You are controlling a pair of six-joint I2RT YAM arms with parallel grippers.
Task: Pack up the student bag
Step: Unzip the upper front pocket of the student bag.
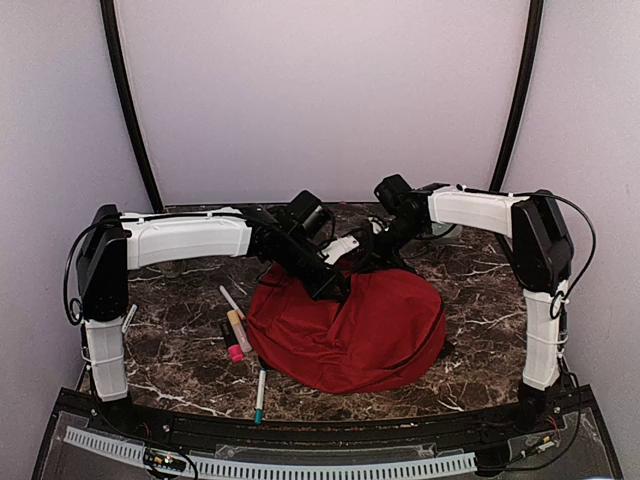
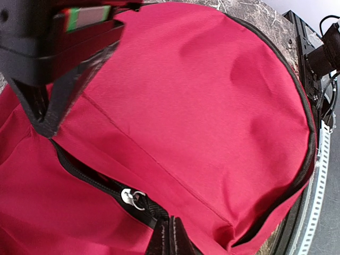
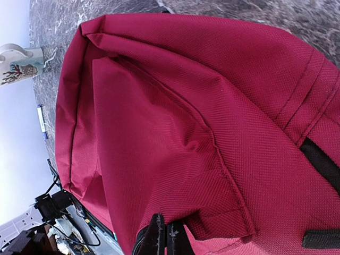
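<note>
Top external: jaws' tips lost against the student bag (image 1: 350,325); wrist views show both pinching it.

Marble table (image 1: 180,365) under student bag (image 1: 350,325), markers (image 1: 238,332), pen (image 1: 260,393).

Bag (image 1: 350,325) sits mid-way on the bench (image 1: 480,300), slightly toward 3 o'clock. Markers (image 1: 237,332) lie together just off its 9 o'clock edge; a pen (image 1: 260,395) lies near its 7 o'clock, toward the bench's near rim
</note>
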